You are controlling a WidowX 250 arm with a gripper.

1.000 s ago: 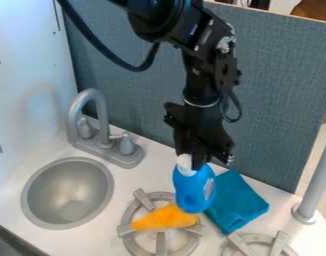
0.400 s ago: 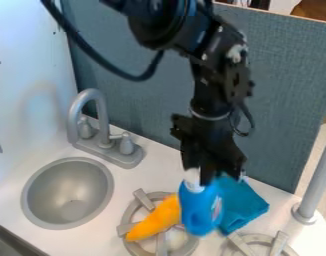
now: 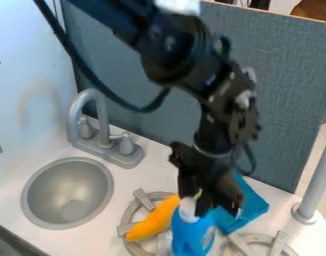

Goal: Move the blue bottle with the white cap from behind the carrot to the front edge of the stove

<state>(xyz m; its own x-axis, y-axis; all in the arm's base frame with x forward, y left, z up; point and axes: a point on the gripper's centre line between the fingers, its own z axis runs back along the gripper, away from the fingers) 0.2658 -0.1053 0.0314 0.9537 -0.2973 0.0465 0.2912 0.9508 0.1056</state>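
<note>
The gripper (image 3: pixel 196 204) hangs low over the stove's left burner, shut on the white-capped top of a blue bottle (image 3: pixel 190 235). The bottle hangs upright below it, its lower end at the bottom edge of the view. Left of the bottle, an orange, carrot-like object (image 3: pixel 152 220) lies slanted on the left burner (image 3: pixel 131 213), its upper end close to the bottle's cap. A folded teal cloth (image 3: pixel 252 205) lies behind and to the right, partly hidden by the gripper and bottle.
The round metal sink (image 3: pixel 67 194) is at the left, with a grey faucet (image 3: pixel 92 120) behind it. A second burner (image 3: pixel 279 245) is at the lower right, near a grey post (image 3: pixel 315 185). A blue-grey panel (image 3: pixel 286 100) stands behind the counter.
Gripper and bottle have moved down the view, toward the camera, after first shifting slightly right. The orange object has turned from nearly level to slanted.
</note>
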